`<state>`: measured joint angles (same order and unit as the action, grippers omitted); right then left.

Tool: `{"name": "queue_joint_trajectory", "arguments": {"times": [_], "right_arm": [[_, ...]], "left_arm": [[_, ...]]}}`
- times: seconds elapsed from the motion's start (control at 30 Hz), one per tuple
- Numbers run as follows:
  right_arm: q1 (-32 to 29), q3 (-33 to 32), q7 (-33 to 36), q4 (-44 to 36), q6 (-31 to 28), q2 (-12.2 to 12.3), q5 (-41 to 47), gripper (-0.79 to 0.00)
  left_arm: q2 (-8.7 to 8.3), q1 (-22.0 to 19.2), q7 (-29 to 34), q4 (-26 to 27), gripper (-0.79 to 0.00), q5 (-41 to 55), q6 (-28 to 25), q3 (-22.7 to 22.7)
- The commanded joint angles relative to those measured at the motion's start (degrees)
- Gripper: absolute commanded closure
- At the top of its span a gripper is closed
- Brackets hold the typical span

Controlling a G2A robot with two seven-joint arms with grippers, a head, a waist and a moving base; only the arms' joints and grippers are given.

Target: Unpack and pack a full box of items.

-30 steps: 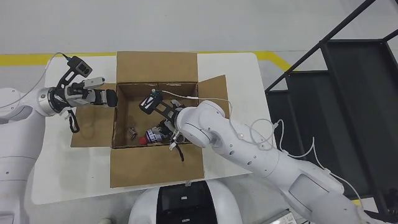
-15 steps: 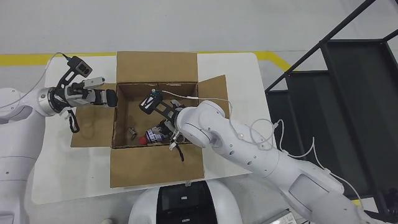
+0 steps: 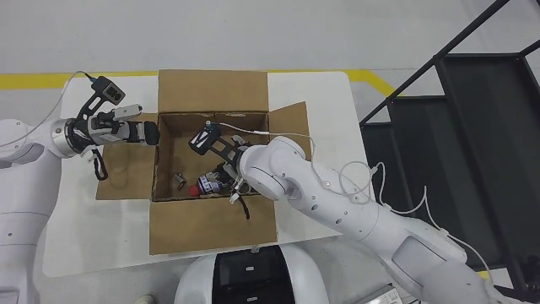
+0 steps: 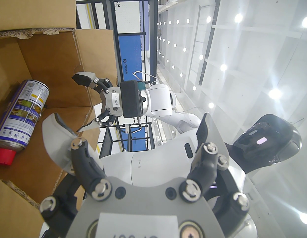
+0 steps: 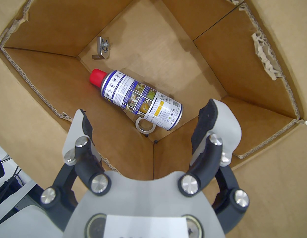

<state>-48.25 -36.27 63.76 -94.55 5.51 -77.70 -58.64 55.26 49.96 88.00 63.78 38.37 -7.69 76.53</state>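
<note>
An open cardboard box [image 3: 211,93] stands in the middle of the table. On its floor lies a spray can [image 5: 141,100] with a red cap, also visible as the spray can [image 3: 211,184] and the spray can [image 4: 19,115]. A small metal bracket [image 5: 103,48] lies near the cap, and a metal ring [image 5: 144,126] is tucked under the can's base. My right gripper [image 5: 144,120] hangs open over the box, well above the can, holding nothing. My left gripper [image 4: 131,130] is open and empty, hovering at the box's left wall [image 3: 152,133] and facing the right gripper [image 4: 86,102].
The box flaps [image 3: 211,228] are folded out on all sides over the white table [image 3: 329,101]. A yellow floor line [image 3: 51,80] runs behind the table. Dark metal stairs [image 3: 456,118] stand to the right.
</note>
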Motion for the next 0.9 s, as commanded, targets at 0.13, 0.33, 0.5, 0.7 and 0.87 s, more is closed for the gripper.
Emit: {"name": "queue_joint_trajectory", "arguments": {"times": [0.13, 0.33, 0.5, 0.7, 0.87], "right_arm": [[3.5, -0.2, -1.7, 4.5, -15.1, -0.2, 2.4, -0.785], [9.6, 3.4, 1.6, 11.2, -29.8, -1.5, 3.0, -0.785], [13.7, 8.8, 1.5, 18.2, -37.6, -3.6, 0.2, -0.785], [16.4, 12.5, -1.7, 24.0, -39.9, -6.0, -2.5, -0.785], [16.4, 12.5, -1.7, 24.0, -39.9, -6.0, -2.5, -0.785]], "left_arm": [[0.0, 0.0, 0.0, 0.0, -0.785, 0.0, 0.0, 0.0], [0.0, 0.0, 0.0, 0.0, -0.785, 0.0, 0.0, 0.0], [0.0, 0.0, 0.0, 0.0, -0.785, 0.0, 0.0, 0.0], [0.0, 0.0, 0.0, 0.0, -0.785, 0.0, 0.0, 0.0], [0.0, 0.0, 0.0, 0.0, -0.785, 0.0, 0.0, 0.0]]}}
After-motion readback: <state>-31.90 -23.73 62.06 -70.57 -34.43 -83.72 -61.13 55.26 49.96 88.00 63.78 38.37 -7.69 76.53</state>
